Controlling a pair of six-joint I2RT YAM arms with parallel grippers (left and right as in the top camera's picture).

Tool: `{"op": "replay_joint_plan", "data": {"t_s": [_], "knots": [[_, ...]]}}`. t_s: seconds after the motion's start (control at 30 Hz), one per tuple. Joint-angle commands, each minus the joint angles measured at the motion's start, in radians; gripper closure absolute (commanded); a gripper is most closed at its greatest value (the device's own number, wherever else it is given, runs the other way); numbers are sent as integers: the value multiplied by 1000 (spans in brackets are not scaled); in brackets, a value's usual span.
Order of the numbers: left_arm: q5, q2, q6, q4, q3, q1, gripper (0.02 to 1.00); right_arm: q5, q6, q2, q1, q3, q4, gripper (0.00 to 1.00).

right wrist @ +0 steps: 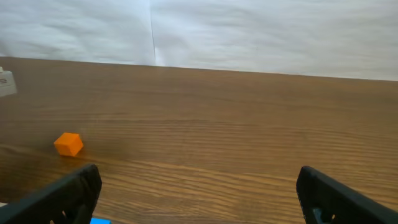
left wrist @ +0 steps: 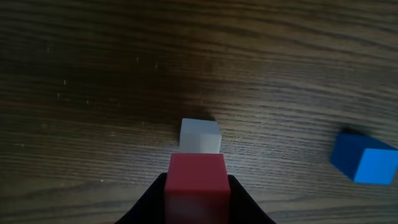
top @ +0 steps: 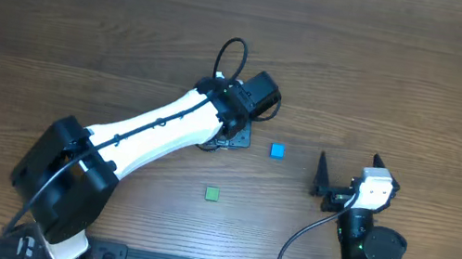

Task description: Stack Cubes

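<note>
**Brown wood-grain table [top: 91, 12]: left gripper [left wrist: 197, 184] clamped on a small matte red cube [left wrist: 198, 171]**

Seen from the left wrist, the two dark fingers [left wrist: 244, 202] of the left gripper are closed against opposite sides of the red cube, which sits squarely between them. Just past it, a small pale white cube [left wrist: 201, 135] rests on the wood. The red cube covers the white cube's near edge in this view, and whether the two touch cannot be told. Off to one side, well apart from both, a bright blue cube [left wrist: 364, 158] lies flat on the table.

From above, the white left arm [top: 165, 128] reaches from its base diagonally toward the middle of the table, and its black wrist end is near the centre. The blue cube [top: 277, 150] lies just to the right of that wrist end. A small green cube [top: 212, 194] sits alone nearer the bases, between the two arms.

The right gripper [top: 345, 179] is close to its own base on the right side, its fingers spread wide apart with nothing between them. The right wrist view shows the same gripper [right wrist: 199, 175] with bare wood in the gap. A small orange cube [right wrist: 68, 144] rests farther out on the table before a white backdrop [right wrist: 261, 34].
</note>
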Motion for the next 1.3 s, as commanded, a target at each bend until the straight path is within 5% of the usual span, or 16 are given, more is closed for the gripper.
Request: {"op": "replay_joint_plan", "data": {"t_s": [0.03, 1.3], "knots": [[6, 29, -28, -4, 28, -6, 871, 6, 10, 1, 6, -5, -5, 9], [6, 73, -37, -4, 28, -11, 862, 6, 10, 1, 6, -5, -5, 9]]}}
